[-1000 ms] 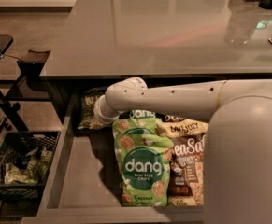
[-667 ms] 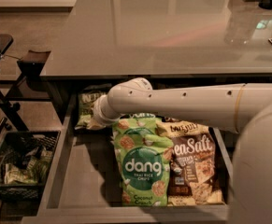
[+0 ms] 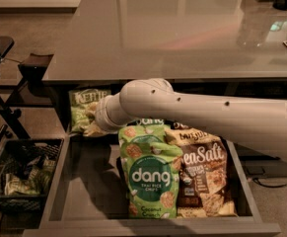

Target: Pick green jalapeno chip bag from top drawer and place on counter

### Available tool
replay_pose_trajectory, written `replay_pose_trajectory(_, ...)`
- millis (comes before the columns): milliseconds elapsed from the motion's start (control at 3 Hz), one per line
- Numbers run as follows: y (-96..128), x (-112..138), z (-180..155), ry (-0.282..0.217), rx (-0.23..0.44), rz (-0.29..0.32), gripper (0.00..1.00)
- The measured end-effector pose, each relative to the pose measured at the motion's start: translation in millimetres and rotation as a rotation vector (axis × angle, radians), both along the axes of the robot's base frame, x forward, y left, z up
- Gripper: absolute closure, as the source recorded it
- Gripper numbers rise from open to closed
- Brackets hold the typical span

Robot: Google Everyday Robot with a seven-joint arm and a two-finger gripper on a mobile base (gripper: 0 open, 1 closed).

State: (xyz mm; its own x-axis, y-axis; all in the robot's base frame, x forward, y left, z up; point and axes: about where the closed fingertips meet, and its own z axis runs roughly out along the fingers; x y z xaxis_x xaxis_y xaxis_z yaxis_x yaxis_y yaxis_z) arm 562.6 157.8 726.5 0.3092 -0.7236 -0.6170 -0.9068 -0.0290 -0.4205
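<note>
Far left, outside the drawer: a black wire basket point(image 3: 19, 181) on the floor, not part of the task. The top drawer point(image 3: 89, 186) stands pulled out below the near edge of the counter point(image 3: 182, 28). Held up above the drawer's far left corner is the green jalapeno chip bag point(image 3: 84, 105), its lettering uppermost and its long axis appearing roughly upright. The pincer point(image 3: 92, 127) sits at the bag's lower right part, closed on it. The arm point(image 3: 192, 112) reaches in from the right, crossing above a bright green bag point(image 3: 150, 179) and, to its right, a brown-and-cream bag point(image 3: 202, 174), both standing upright in the drawer's middle. Judgement: the bag lies just left and slightly far of the pincer, so the grasp turns on staying closed across its lower edge, then lifting clear of the lip before moving to the counter.
</note>
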Motion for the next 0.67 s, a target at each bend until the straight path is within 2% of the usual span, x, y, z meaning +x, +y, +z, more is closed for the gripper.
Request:
replay_pose_trajectory(333,-14,-32,20,0.049,0.041,0.028,1.00)
replay_pose_trajectory(667,-53,-62,23,0.129,0.077,-0.015,1.00)
